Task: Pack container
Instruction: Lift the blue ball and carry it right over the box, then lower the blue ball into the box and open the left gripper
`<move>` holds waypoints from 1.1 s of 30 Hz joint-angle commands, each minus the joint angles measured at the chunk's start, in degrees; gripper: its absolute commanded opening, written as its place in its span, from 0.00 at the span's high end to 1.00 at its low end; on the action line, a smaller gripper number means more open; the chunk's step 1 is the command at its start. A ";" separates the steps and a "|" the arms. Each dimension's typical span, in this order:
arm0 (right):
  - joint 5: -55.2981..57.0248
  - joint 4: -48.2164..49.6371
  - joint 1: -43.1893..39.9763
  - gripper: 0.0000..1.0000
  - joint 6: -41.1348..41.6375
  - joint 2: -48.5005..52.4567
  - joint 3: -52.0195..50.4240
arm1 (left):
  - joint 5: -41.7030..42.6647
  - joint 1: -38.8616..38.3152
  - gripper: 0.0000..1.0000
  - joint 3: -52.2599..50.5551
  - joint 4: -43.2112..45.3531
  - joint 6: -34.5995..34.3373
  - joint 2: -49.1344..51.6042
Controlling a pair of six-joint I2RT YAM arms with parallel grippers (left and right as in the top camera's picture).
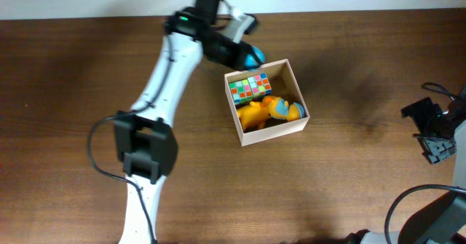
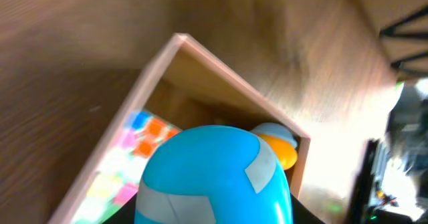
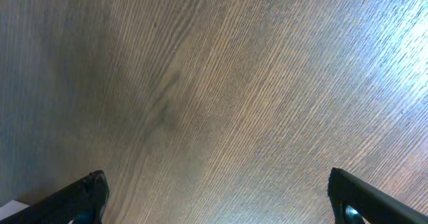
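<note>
Filling the bottom middle of my left wrist view is a glossy blue rounded toy [image 2: 214, 177] with pale grey patches. It sits so close that it hides the fingers, but in the overhead it is at the very tip of the left gripper [image 1: 246, 54], so I judge that gripper closed on it. Just below it is the square shallow container [image 1: 277, 131], thin cream walls on a brown cardboard floor, lying mid-table at a slight angle. The blue toy hangs over its rim at the middle of the far side. Inside, two cubes of small coloured squares [image 1: 250, 87] rest against the far wall, and a yellow-orange soft-looking toy [image 1: 255, 114] and an orange and blue figure [image 1: 285, 109] crowd the near side. The right gripper [image 3: 215, 184] idles well away over bare dark wood-grain table [image 3: 214, 83], its fingers spread wide with nothing between them. I expect the container to be light and its walls flimsy — a nudge from the toy would slide it or bow a side. If it needs steadying, I would pinch a wall close to a corner, where the card is stiffest.
</note>
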 commanded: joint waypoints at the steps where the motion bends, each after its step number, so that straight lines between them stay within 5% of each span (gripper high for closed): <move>1: -0.07 0.04 0.04 0.01 -0.11 0.09 -0.15 | -11.34 -6.08 0.69 0.90 0.35 3.37 -0.98; 7: -0.07 0.04 0.04 0.01 -0.13 0.09 -0.15 | -23.02 -12.00 0.59 0.90 1.16 3.37 -0.98; 13: -0.07 0.04 0.04 0.01 -0.11 0.09 -0.15 | -25.27 -13.18 0.00 0.90 2.36 3.37 -0.98; 25: -0.07 0.04 0.04 0.01 -0.13 0.09 -0.15 | -24.65 -13.35 0.01 0.90 1.49 3.32 -0.98; 33: -0.07 0.04 0.04 0.01 -0.11 0.09 -0.15 | -18.34 -16.20 0.01 0.90 -7.39 4.15 -0.98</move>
